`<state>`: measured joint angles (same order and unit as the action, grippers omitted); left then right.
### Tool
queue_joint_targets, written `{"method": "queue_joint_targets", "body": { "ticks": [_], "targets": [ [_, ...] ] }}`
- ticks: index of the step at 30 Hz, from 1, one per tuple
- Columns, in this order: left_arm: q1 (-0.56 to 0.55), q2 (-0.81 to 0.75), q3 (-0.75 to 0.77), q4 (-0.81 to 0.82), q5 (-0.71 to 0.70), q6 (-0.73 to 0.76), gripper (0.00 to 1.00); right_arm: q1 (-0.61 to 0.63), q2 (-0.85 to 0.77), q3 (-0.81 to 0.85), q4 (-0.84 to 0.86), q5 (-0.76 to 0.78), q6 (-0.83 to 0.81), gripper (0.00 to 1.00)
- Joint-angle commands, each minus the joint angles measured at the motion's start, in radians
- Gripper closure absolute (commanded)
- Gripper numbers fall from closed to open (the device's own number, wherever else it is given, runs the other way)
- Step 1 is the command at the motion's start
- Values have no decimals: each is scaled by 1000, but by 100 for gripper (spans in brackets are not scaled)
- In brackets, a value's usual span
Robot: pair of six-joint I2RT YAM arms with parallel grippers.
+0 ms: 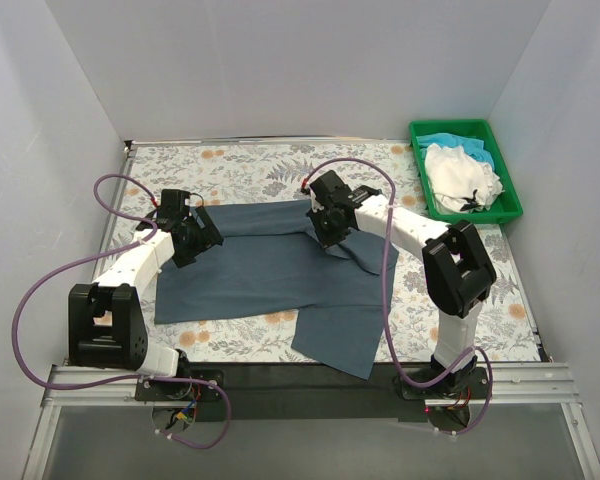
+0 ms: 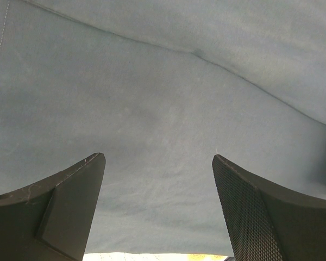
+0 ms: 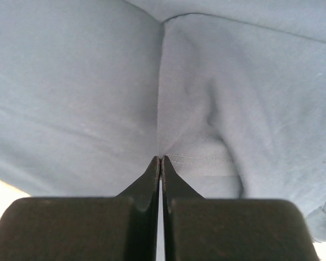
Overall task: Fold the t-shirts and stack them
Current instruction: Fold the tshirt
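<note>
1. The step in hand looks like the first fold of the slate t-shirt (image 1: 260,275). It lies on the table (image 1: 240,165), its far side already folded over, with one flap reaching toward the near edge.
2. The white t-shirt (image 1: 463,175) and the turquoise t-shirt (image 1: 442,141) sit heaped in the green tray (image 1: 511,207) at the far right corner, well apart from both arms (their turn is not yet).
3. The right gripper (image 3: 161,159) has its fingers pressed together on a pinch of the slate cloth at the shirt's far right part. In the wrist view a crease runs straight into the tips, and a stitched hem lies just beside them.
4. The left gripper (image 2: 157,157) stands spread wide over the shirt's left part, with cloth below and between the fingers, and it holds nothing.
5. The next move probably calls for the left fingers to drop onto the cloth and close on a matching pinch. Both arms could then lift and straighten the folded far side together; if the right arm lifts alone, the shirt would likely be dragged askew.
6. Both arms reach forward from their bases with elbows raised and wrists bent down. The grippers point at the cloth, well apart, one toward each end of the shirt's far half.
</note>
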<state>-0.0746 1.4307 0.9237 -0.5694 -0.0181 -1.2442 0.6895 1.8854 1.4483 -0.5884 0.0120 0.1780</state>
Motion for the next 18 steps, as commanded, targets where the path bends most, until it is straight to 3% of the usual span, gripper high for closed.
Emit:
{"method": "queue_joint_targets", "body": {
  "ticks": [1, 15, 18],
  "targets": [
    [-4, -15, 26, -14, -8, 19, 26, 7, 32, 72, -83, -58, 38, 99],
    [-4, -1, 29, -21, -2, 22, 26, 7, 90, 147, -214, -129, 25, 98],
    [-4, -3, 29, -20, -5, 20, 26, 7, 87, 170, -229, -135, 15, 92]
  ]
}}
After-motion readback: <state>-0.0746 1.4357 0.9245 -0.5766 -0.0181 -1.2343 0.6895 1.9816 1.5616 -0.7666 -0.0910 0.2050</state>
